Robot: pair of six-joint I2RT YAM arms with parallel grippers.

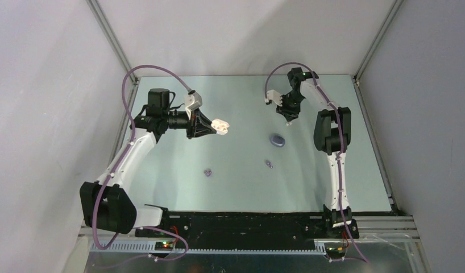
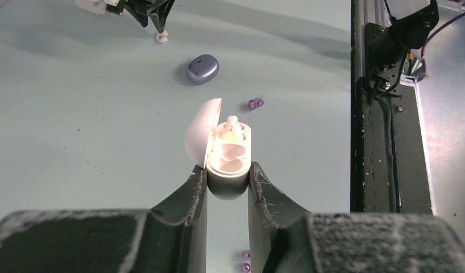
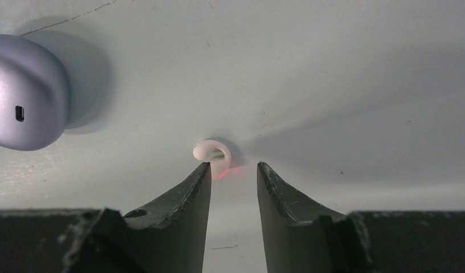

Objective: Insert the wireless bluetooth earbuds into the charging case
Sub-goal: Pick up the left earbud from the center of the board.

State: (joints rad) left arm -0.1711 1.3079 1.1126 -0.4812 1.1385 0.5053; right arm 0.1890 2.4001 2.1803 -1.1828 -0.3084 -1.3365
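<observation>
Pale worktop point(image 1: 236, 193) carries the loose items, and both arms reach over its far half. Left pincer point(image 2: 228, 170) is clenched on the white case point(image 2: 225, 156), held off the worktop with the lid swung open and the wells exposed, likely so the other arm can drop a bud in. Purple case point(image 1: 277, 140) lies shut on the worktop near the right arm, untouched. Right pincer point(image 3: 233, 168) is released, tips low over the worktop. The loose white bud point(image 3: 212, 152) lies just ahead of them, nearer one tip; contact cannot be told. Judged step: closing on that bud for pickup. Purple bud point(image 1: 207, 172) and second purple bud point(image 1: 269, 164) lie well apart on the worktop, in no case. Only the left wrist view shows a seated white bud point(image 2: 231, 129) in one well, with the other well vacant; the top view is too small for that. Only the right wrist view shows the open gap between the tips at the loose bud.
</observation>
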